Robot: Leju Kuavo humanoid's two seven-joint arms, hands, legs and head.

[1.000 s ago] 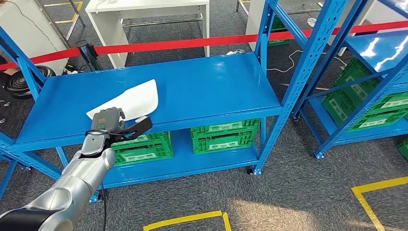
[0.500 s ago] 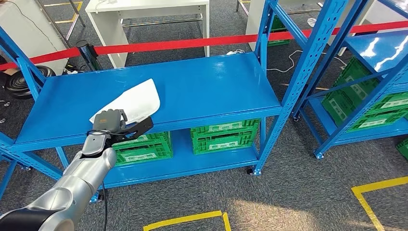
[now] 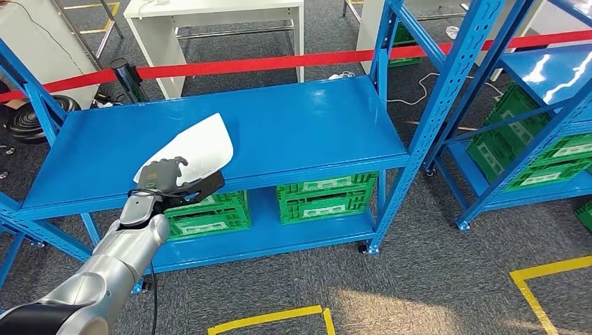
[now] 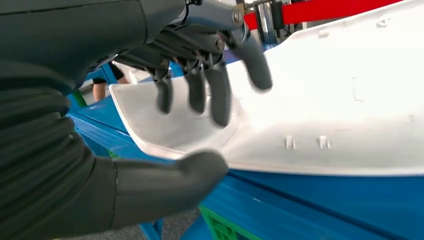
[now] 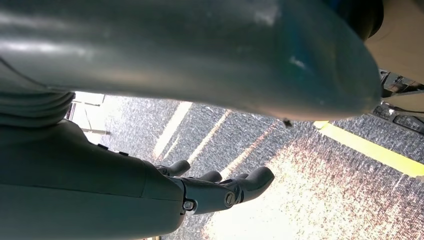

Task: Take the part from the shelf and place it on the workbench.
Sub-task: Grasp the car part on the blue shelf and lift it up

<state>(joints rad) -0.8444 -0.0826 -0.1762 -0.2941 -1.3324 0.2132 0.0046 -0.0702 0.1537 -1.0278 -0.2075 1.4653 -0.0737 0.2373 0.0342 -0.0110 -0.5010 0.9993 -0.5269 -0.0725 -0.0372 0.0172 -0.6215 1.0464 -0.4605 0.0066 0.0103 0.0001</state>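
A white, flat, curved part (image 3: 200, 145) is at the front left of the blue shelf's top board (image 3: 307, 125). My left hand (image 3: 165, 179) is open at the part's near end at the shelf's front edge, fingers over the top and thumb under it. The part lies on the board. In the left wrist view the dark fingers (image 4: 210, 95) are spread open above the white part (image 4: 345, 100), with the thumb (image 4: 165, 185) below its edge. My right hand (image 5: 220, 187) hangs over the carpet floor, fingers loosely stretched, holding nothing.
Green crates (image 3: 326, 197) (image 3: 209, 213) stand on the lower shelf board. A red barrier tape (image 3: 279, 63) runs behind the shelf, with a white table (image 3: 216, 14) beyond. Another blue rack (image 3: 544, 77) with green crates stands to the right. Yellow tape (image 3: 272, 319) marks the floor.
My left hand's fingers have opened off the part's near end. The part has come down to lie on the board, shifting slightly to the right.
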